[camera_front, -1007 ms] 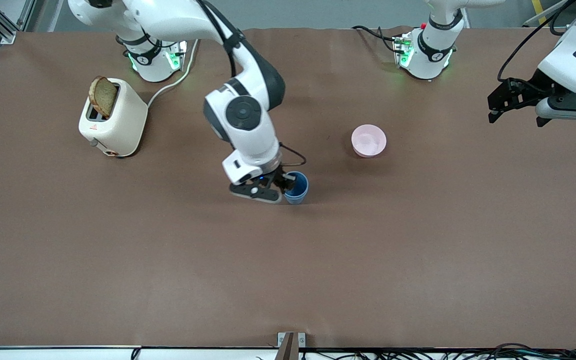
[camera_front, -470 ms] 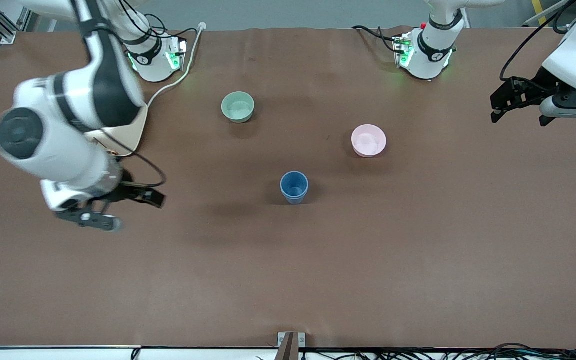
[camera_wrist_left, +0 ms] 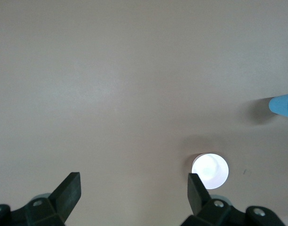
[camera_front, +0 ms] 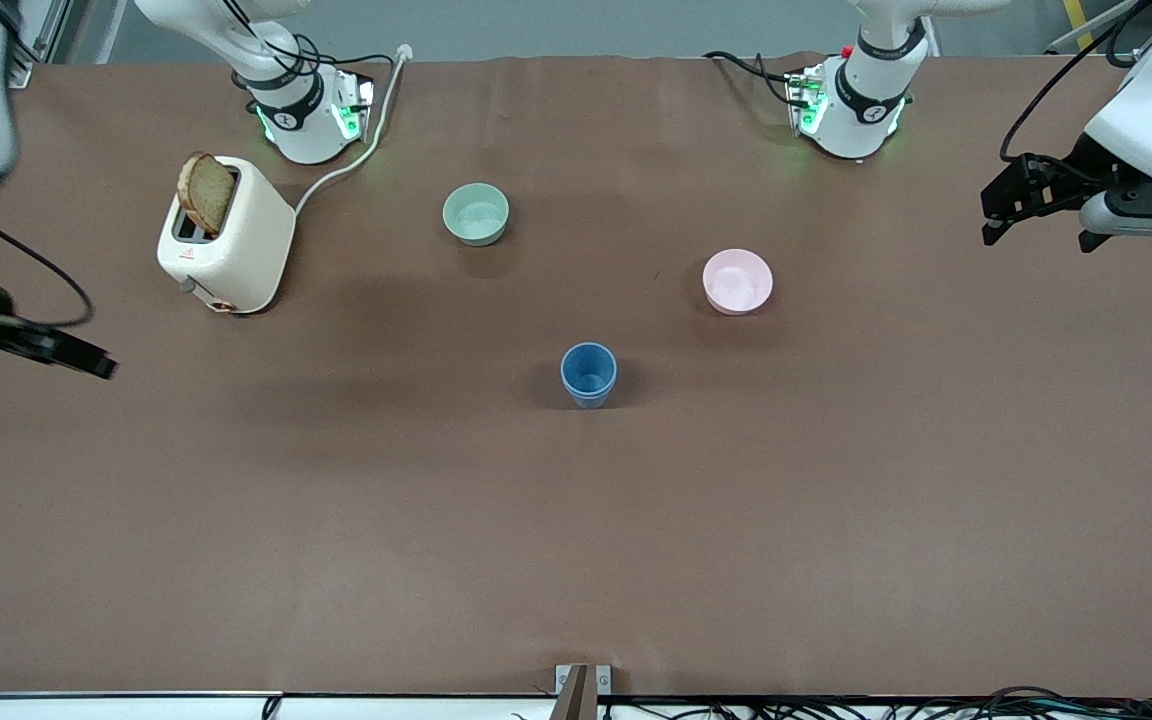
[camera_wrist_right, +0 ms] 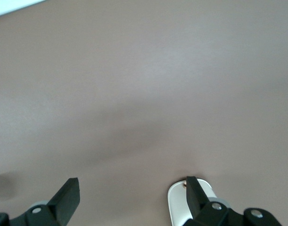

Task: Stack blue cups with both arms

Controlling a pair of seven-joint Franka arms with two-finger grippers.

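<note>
Both grippers hang empty with fingers spread wide: the right gripper at the front view's left edge, the left gripper at the upper right of that view, over the table. A stack of nested blue cups stands upright at the frame's centre, below the pink bowl and green bowl.

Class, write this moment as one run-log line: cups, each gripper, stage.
blue cups: nested, upright on table | right gripper: open, empty, over right arm's table end | left gripper: open, empty, waiting | stage: stack done
</note>
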